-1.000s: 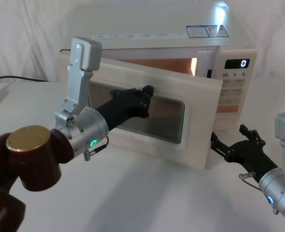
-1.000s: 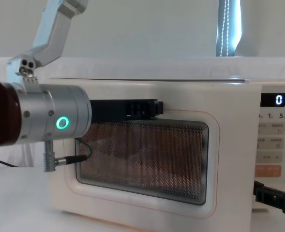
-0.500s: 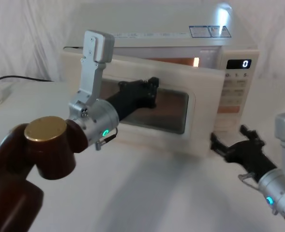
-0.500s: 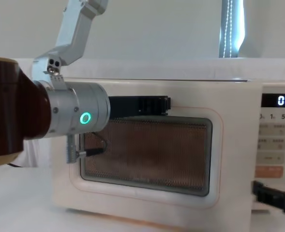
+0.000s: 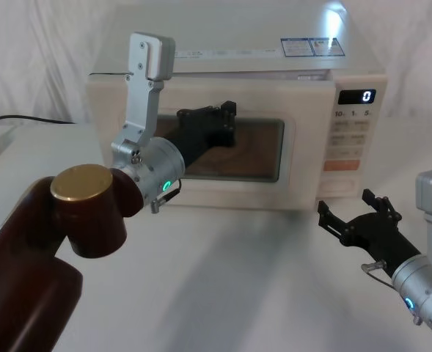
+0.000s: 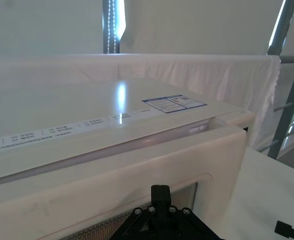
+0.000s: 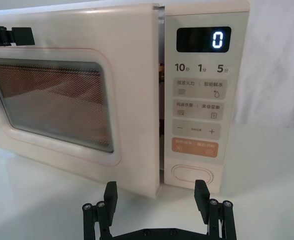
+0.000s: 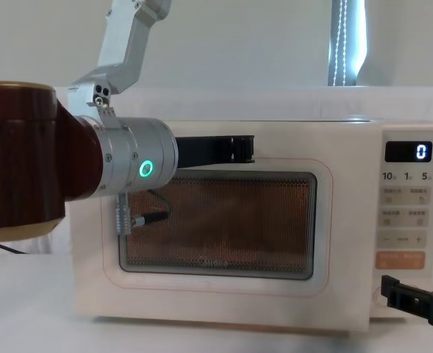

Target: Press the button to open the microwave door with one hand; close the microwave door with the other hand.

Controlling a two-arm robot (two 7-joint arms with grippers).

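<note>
The left gripper [image 5: 227,121], whose grip I cannot tell, presses the microwave door [image 5: 289,158], nearly shut. The closing step needs one final push. The right gripper [image 5: 348,213] waits released below the button [image 7: 191,173].

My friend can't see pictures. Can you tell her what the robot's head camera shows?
The left gripper presses on the microwave door, which is almost shut. The right gripper, open, waits above the table before the button. The display reads 0.

Brown, silver arms; black fingers [image 5: 227,117]
</note>
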